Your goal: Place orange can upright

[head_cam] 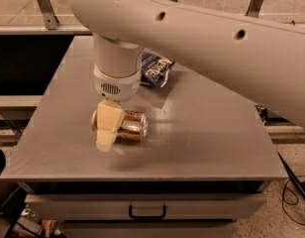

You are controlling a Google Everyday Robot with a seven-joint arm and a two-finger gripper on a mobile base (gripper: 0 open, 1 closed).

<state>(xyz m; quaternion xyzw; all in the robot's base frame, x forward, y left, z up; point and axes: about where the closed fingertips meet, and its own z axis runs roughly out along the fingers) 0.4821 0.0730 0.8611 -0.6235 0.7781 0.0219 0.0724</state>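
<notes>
The orange can point(131, 127) lies on its side on the grey table point(207, 133), left of centre, with its shiny gold body pointing right. My gripper point(109, 133) hangs from the white wrist straight down over the can's left part. Its cream-coloured front covers that end of the can, and its tip is still above the table surface. The can's top and pull tab are hidden.
A dark blue chip bag point(155, 69) lies behind the gripper toward the table's back. My large white arm point(217, 38) spans the upper right of the view. A drawer with a dark handle point(147, 213) is under the table's front edge. Cables point(291, 192) lie on the floor at right.
</notes>
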